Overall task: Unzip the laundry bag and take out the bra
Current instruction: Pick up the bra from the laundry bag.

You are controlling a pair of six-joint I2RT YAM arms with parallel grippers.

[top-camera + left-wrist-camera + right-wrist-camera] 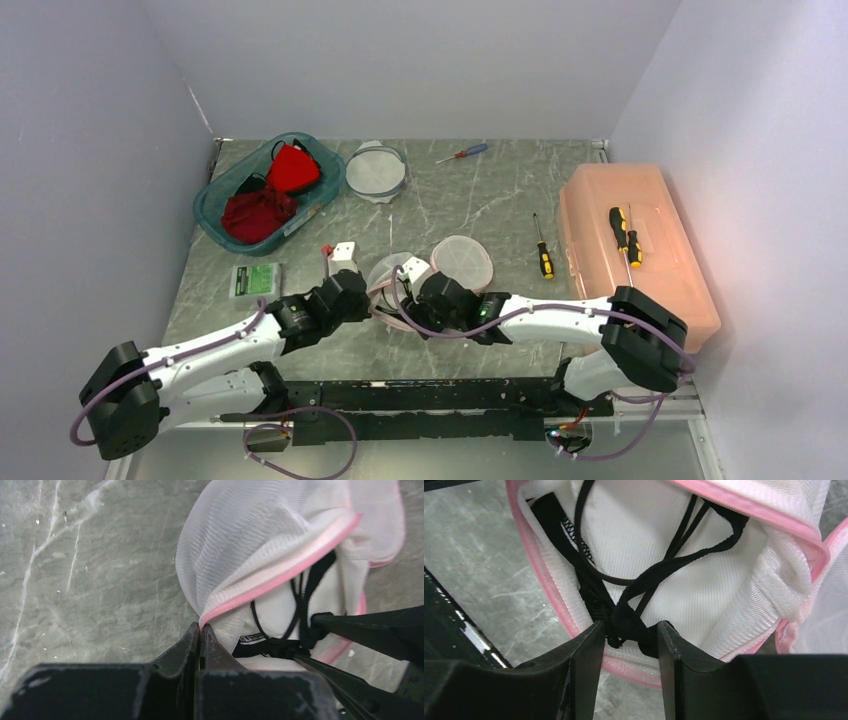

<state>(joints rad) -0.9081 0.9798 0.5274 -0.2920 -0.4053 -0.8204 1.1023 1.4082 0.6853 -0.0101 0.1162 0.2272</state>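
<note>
Bag (240, 540) found unzipped, mouth gaping. Pink zip edge pinched at the tips of the left gripper (201, 630), jaws pressed tight together on it; mesh ballooning just ahead of those tips, over the table (75, 555). Bra (674, 565) lying inside the open mouth, black straps against white fabric, one knotted bunch of strap sitting squarely between the jaws of the right gripper (629, 630). Right jaws part spread, flanking that bunch closely; firm pinch or mere contact, cannot tell. Unzipping judged done; removal judged in hand, at the grasp. Next move judged to call for a sure nip on the strap, then a draw back out through the mouth, with the left pinch as anchor. Risk noted of strap snagging on the zip edge, or of mesh dragged along.
</note>
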